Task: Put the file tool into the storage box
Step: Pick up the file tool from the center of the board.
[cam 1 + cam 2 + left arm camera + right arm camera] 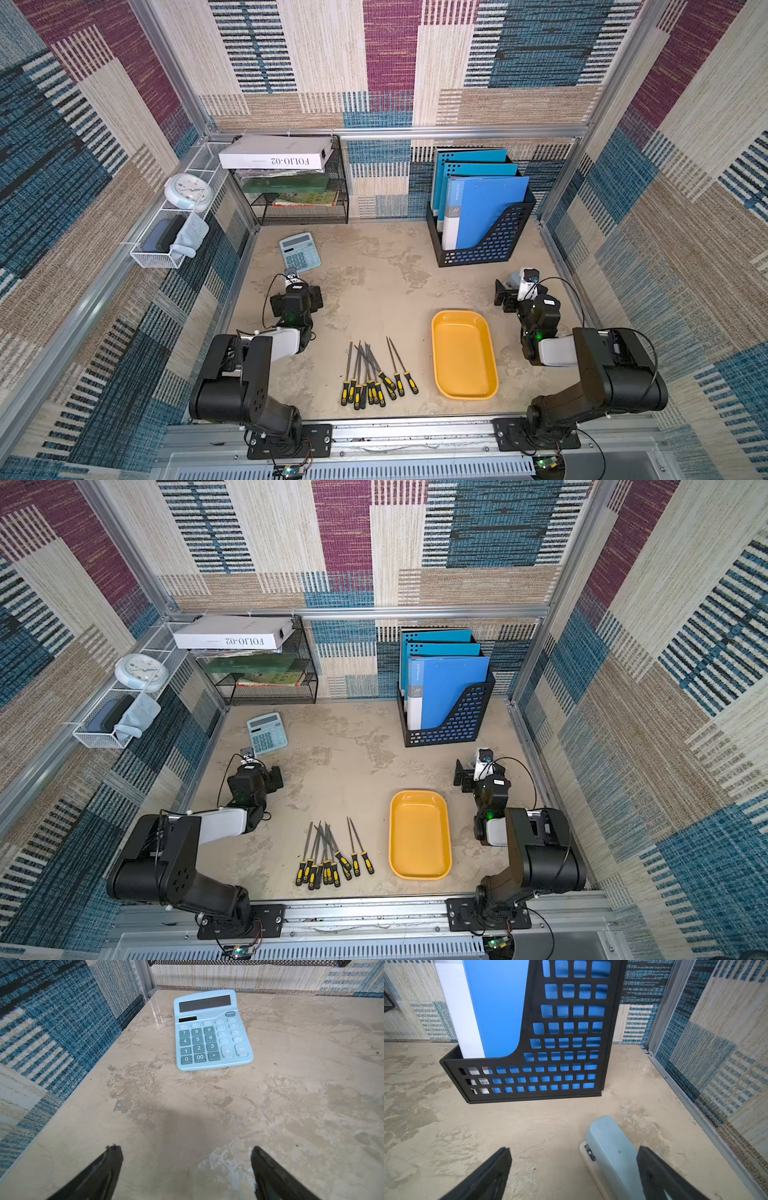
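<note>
Several file tools (374,374) with black-and-yellow handles lie in a loose bunch near the table's front edge, in both top views (332,854). To their right sits the storage box (463,353), a shallow yellow-orange tray with nothing in it (419,833). My left gripper (186,1148) hangs open over bare table at the left, behind the files and facing a calculator. My right gripper (574,1148) is open behind the tray at the right. A pale blue stapler (610,1153) lies on the table under the gap between its fingers, ungripped. Neither wrist view shows the files or the tray.
A light blue calculator (300,251) lies at the back left. A black perforated holder with blue folders (482,232) stands at the back right. A black mesh rack (299,187) with a white box stands against the back wall. A white wire basket (166,245) hangs on the left wall.
</note>
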`<state>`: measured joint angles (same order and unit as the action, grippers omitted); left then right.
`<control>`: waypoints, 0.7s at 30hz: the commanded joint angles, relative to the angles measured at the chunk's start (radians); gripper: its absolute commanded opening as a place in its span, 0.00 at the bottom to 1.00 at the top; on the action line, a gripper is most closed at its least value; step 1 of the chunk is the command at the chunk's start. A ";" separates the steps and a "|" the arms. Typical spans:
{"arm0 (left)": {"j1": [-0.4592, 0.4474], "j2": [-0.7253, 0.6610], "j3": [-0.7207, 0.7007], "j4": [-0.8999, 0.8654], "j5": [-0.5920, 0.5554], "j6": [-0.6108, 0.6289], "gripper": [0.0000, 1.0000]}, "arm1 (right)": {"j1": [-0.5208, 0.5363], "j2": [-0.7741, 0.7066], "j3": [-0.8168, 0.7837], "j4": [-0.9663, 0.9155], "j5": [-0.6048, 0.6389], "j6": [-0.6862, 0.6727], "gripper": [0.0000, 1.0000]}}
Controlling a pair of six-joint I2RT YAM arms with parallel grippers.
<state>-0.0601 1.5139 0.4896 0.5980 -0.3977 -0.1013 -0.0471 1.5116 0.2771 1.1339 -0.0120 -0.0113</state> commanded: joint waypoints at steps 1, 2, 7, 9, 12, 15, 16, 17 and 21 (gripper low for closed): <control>0.000 -0.002 0.000 0.026 -0.012 -0.003 1.00 | 0.000 -0.003 -0.001 0.011 -0.008 -0.002 0.99; -0.001 -0.001 0.000 0.026 -0.012 -0.003 1.00 | 0.001 -0.004 -0.001 0.010 -0.008 -0.002 0.99; -0.001 -0.001 0.000 0.026 -0.012 -0.002 1.00 | 0.000 -0.004 -0.001 0.010 -0.008 -0.002 0.99; -0.001 -0.002 0.000 0.026 -0.012 -0.003 1.00 | 0.001 -0.002 -0.001 0.010 -0.008 -0.001 0.99; 0.000 -0.002 0.000 0.026 -0.012 -0.002 1.00 | 0.001 -0.003 -0.001 0.011 -0.008 -0.001 0.99; 0.000 -0.002 0.000 0.026 -0.012 -0.002 1.00 | 0.000 -0.004 -0.001 0.010 -0.008 -0.002 0.99; 0.000 -0.001 0.000 0.026 -0.012 -0.002 1.00 | 0.001 -0.003 -0.001 0.010 -0.008 -0.001 0.99; 0.000 -0.001 0.000 0.027 -0.012 -0.003 1.00 | 0.001 -0.004 0.000 0.010 -0.008 -0.001 0.99; -0.001 -0.008 -0.002 0.038 -0.006 0.009 1.00 | -0.002 -0.003 0.005 0.003 -0.014 -0.001 0.99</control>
<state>-0.0601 1.5139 0.4896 0.5980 -0.3973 -0.1009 -0.0471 1.5116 0.2790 1.1278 -0.0147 -0.0113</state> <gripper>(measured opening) 0.996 0.993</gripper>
